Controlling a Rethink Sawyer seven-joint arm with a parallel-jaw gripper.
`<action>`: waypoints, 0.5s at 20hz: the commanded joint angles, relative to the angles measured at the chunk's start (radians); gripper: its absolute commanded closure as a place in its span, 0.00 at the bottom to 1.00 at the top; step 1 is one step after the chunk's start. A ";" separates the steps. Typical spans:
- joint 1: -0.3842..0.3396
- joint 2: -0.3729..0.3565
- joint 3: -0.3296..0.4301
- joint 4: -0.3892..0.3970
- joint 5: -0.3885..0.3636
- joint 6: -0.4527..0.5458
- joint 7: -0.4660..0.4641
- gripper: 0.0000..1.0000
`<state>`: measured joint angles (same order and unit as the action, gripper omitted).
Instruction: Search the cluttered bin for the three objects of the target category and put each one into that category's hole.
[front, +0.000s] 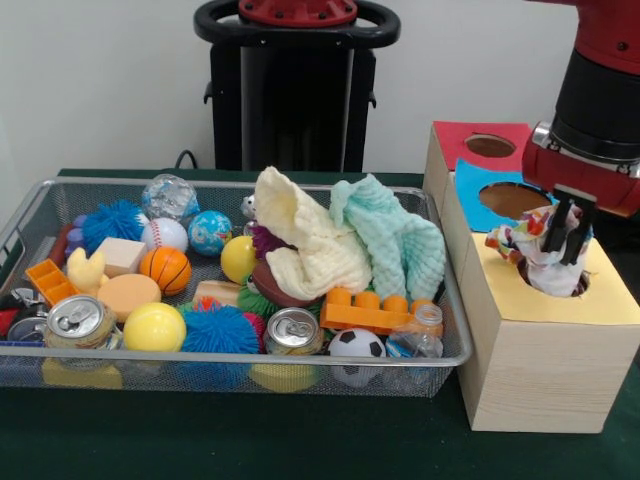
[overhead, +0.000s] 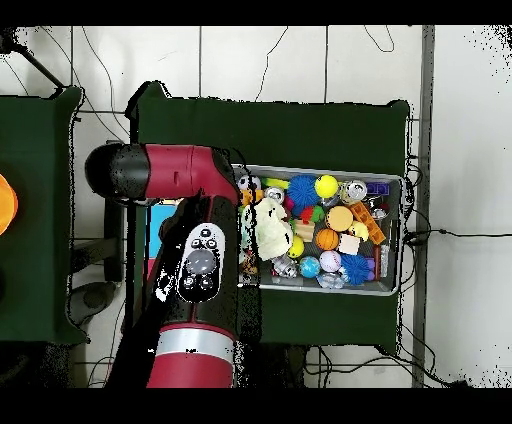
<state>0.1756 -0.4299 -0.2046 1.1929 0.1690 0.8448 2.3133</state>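
Observation:
My gripper (front: 564, 232) hangs over the round hole (front: 581, 285) in the yellow-topped wooden box (front: 600, 298) at the right. It is shut on a crumpled white cloth with red, yellow and blue print (front: 533, 250), which sits in the mouth of the hole and bulges out to the left. The wire mesh bin (front: 20, 232) lies left of the boxes, full of toys. No other printed cloth shows among the clutter. In the overhead view the arm (overhead: 200, 262) covers the gripper and the boxes; the bin (overhead: 391, 232) shows to its right.
A blue-topped box (front: 475, 190) and a red-topped box (front: 455, 140), each with a hole, stand behind the yellow one. A cream cloth (front: 305, 240) and a mint cloth (front: 395, 235) lie heaped in the bin, among balls, two cans (front: 293, 330) and an orange brick (front: 365, 312).

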 joint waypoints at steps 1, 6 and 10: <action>-0.039 0.045 0.049 0.088 0.015 -0.066 0.150 1.00; -0.043 0.090 0.057 0.057 0.014 -0.081 0.150 1.00; -0.038 0.092 0.056 0.058 0.018 -0.079 0.156 1.00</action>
<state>0.1742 -0.4075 -0.2045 1.1926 0.1692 0.8136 2.3133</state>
